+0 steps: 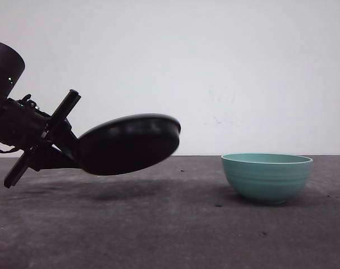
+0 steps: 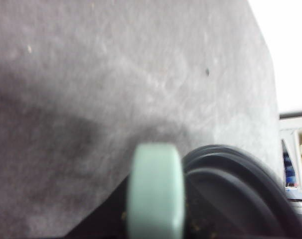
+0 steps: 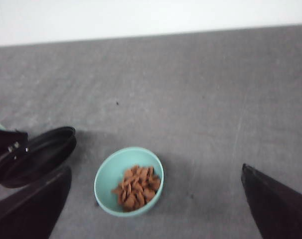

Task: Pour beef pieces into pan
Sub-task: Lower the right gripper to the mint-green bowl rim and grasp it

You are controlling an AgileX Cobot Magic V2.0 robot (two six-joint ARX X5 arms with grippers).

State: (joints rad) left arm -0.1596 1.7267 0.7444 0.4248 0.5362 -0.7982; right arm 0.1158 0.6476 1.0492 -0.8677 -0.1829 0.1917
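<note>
The pan (image 1: 129, 144) is held clear of the grey table (image 1: 170, 224) by the left gripper (image 1: 46, 140), clamped on the handle end at the left of the front view. Pan is tilted, dark underside turned toward the camera, rim edge uppermost; long axis runs from handle at lower left up to far rim at right, toward the teal bowl (image 1: 267, 177), which stands well apart on the table.

From the front, bowl contents are hidden by its wall. In the right wrist view the beef pieces (image 3: 136, 187) are seen heaped inside the bowl (image 3: 107, 177), w/ the pan (image 3: 34, 155) beside it, apart. Right gripper (image 3: 156, 219): fingers (image 3: 275, 204) spread wide at either side, nothing between them.

Left wrist view is blurred: mint-green handle (image 2: 156, 191) seen end-on, black pan rim (image 2: 240, 174) curving behind it. Gripper fingers can't be made out there; pan interior largely cut off by frame edge.
</note>
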